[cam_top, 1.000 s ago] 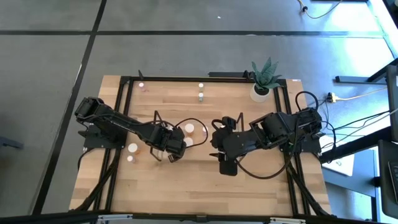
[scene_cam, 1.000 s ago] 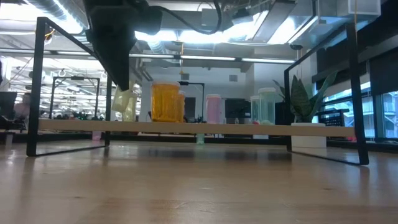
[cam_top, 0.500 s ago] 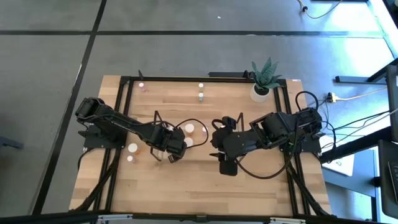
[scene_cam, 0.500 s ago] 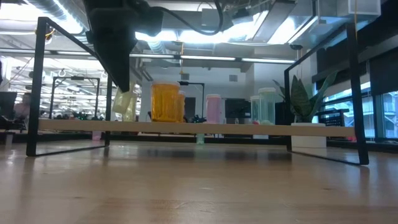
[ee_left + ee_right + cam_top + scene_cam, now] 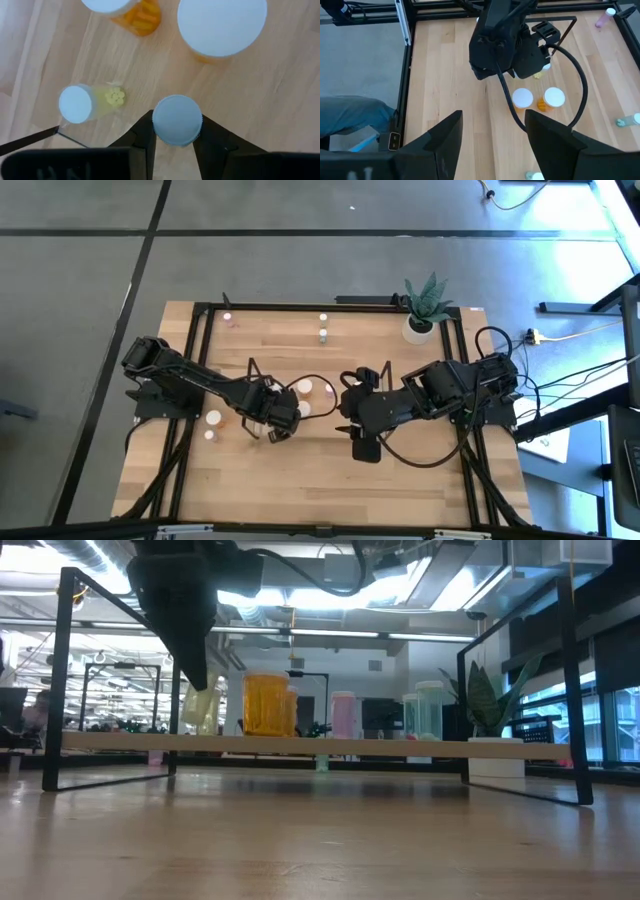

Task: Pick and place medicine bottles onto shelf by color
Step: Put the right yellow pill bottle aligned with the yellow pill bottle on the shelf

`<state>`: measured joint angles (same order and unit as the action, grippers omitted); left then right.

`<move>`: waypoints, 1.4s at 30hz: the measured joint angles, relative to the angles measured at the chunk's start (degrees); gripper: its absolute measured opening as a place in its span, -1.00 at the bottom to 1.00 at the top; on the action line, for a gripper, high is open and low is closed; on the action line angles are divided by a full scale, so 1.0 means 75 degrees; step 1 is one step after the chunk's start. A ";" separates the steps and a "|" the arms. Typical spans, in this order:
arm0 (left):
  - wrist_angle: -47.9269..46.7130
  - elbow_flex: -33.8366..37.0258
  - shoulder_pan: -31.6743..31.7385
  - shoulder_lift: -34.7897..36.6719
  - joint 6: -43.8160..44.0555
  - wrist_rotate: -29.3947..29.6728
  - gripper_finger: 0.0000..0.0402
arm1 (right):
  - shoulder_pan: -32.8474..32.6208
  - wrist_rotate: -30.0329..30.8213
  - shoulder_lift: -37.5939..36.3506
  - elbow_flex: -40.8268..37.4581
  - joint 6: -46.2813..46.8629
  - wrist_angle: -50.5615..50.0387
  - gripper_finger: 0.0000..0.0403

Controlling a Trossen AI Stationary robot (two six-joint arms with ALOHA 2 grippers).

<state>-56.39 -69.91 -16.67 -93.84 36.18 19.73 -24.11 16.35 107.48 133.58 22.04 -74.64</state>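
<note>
Left end effector [image 5: 176, 131] was clenched on a small white-capped medicine bottle [image 5: 177, 120], over the middle of the wooden table [image 5: 300, 470], beside two orange bottles with white caps [image 5: 222, 26] and an upright yellow-tinted bottle [image 5: 87, 102]. Right end effector [image 5: 492, 132] waited released, just right of it. The wooden shelf [image 5: 300, 744] already carried several bottles; others stood loose on the table, so much sorting remained. Compared with the earlier frame, the left arm had shifted only slightly.
</note>
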 joint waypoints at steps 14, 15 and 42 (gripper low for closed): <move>0.0089 0.0123 0.0003 0.0000 0.0093 0.0034 -0.54 | 0.0002 0.0002 0.0000 0.0000 0.0000 0.0043 0.08; 0.0090 0.0131 0.0003 0.0000 0.0093 0.0023 -0.54 | -0.0001 0.0002 0.0000 0.0000 0.0000 0.0042 0.08; 0.0066 0.0154 0.0073 0.0000 0.0198 -0.0012 -0.54 | 0.0002 0.0002 0.0000 0.0000 0.0003 0.0039 0.08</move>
<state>-55.90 -68.75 -16.12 -93.84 37.67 19.64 -24.10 16.36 107.48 133.58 22.06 -74.35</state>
